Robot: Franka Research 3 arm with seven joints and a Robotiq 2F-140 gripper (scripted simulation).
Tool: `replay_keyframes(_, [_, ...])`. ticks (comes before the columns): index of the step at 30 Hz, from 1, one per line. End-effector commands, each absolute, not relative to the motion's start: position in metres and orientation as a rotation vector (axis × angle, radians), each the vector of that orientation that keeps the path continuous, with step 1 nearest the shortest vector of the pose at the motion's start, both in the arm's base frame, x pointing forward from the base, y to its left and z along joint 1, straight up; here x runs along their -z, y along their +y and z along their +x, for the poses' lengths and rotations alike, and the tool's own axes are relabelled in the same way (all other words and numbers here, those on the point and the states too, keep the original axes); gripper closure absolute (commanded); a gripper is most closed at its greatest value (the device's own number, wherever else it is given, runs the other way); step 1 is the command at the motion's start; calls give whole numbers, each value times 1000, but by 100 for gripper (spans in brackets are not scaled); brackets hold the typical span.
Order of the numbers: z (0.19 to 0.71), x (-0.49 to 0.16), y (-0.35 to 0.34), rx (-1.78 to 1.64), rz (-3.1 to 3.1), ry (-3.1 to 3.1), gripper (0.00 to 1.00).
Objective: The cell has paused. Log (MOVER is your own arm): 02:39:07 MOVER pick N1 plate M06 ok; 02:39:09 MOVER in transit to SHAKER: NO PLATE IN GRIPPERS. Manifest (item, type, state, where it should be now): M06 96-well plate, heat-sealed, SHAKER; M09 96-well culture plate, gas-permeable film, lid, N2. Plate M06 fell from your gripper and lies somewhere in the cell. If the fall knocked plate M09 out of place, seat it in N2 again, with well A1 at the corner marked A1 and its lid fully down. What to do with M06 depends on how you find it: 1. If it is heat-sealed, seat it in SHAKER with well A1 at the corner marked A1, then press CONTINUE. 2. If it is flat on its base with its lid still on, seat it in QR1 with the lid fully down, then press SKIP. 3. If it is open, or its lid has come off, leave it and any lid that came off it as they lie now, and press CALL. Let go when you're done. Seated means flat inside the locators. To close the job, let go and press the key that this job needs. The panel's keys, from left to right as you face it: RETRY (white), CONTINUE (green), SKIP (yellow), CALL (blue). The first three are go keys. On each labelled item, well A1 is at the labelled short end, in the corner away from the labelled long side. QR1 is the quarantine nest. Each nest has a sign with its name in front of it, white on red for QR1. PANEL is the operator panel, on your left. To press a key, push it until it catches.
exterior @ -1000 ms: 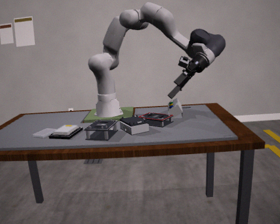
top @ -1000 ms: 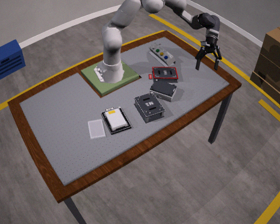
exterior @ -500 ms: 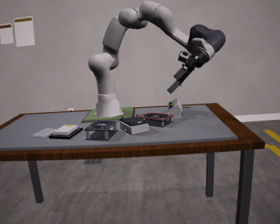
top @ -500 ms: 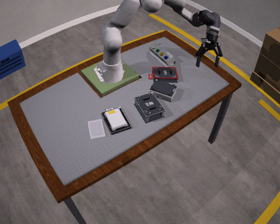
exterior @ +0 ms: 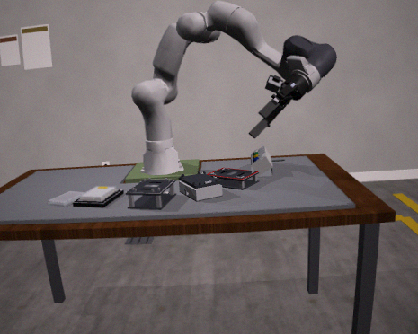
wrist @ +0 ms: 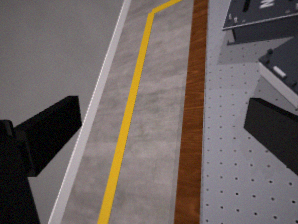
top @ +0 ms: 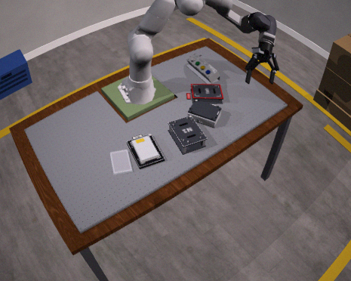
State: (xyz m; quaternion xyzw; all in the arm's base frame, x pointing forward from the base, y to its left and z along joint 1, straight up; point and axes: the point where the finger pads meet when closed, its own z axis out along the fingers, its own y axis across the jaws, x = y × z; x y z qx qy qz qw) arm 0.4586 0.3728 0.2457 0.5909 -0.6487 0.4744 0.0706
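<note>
The surface (top: 82,177) is a grey perforated mat framed in wood. The arm's green base plate (top: 162,93) sits at its back edge. Out from that plate stands the operator panel (top: 203,68), then the red-rimmed nest (top: 207,92), a grey-sided box (top: 204,113) just beside it, and a raised black nest (top: 187,134). Farther along lie a flat black nest bearing a white plate (top: 146,149) and a clear lid (top: 121,162) just beside it.

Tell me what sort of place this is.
Likely a lab automation cell: a table-mounted arm with open gripper, plate nests such as the red-framed one, a keyed operator panel, and yellow floor lines.
</note>
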Motion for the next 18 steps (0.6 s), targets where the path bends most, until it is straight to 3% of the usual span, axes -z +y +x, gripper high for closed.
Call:
replay_keyframes(1, [461, -249, 368, -1405, 1784, -1936, 0])
replay_keyframes(18, [491, -261, 305, -1062, 1860, -1813, 0])
